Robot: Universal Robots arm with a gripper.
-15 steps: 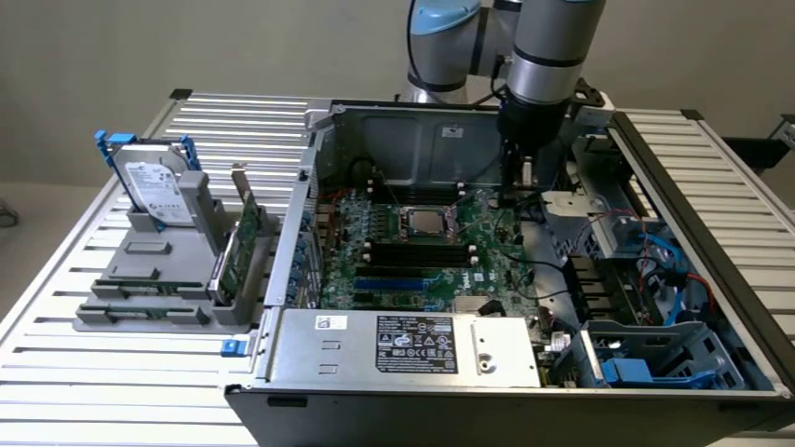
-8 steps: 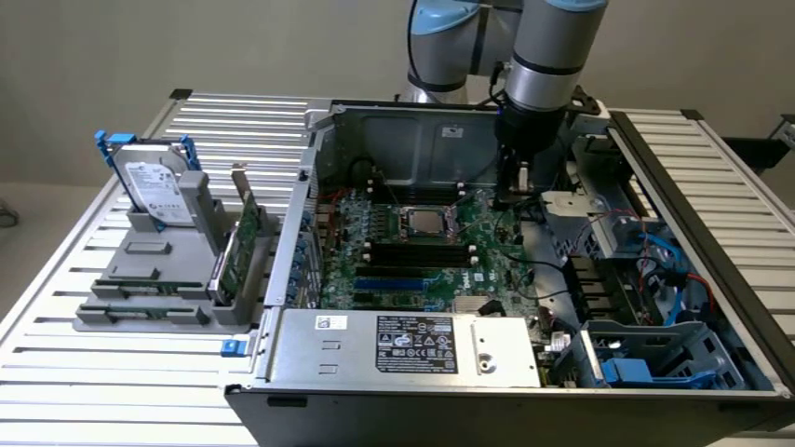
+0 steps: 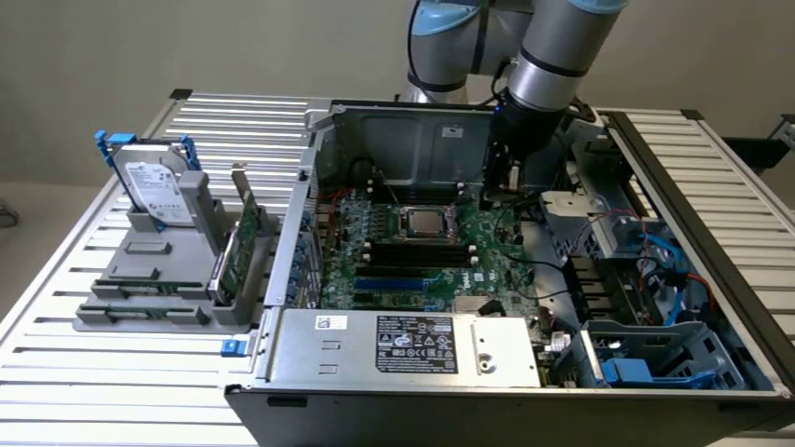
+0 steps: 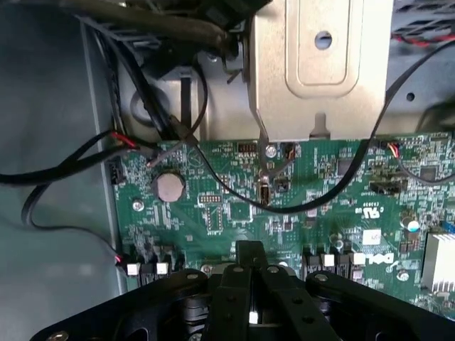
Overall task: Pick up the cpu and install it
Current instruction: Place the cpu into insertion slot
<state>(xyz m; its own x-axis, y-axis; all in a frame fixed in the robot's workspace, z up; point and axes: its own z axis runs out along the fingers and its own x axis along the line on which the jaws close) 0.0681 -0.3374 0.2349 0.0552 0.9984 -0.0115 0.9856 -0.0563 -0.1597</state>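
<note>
Exterior view: the cpu sits in the socket on the board; the hand hangs near it, toward the exterior view's right, inside the case

Wrist view: the hand, fingers together, is over the green board

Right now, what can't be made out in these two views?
Exterior view: the chip is too small to tell whether it is clamped down.
Wrist view: the shut gripper covers the board beneath it, hiding any contact.
Exterior view: the case has its near wall cut off by the bottom edge.
</note>
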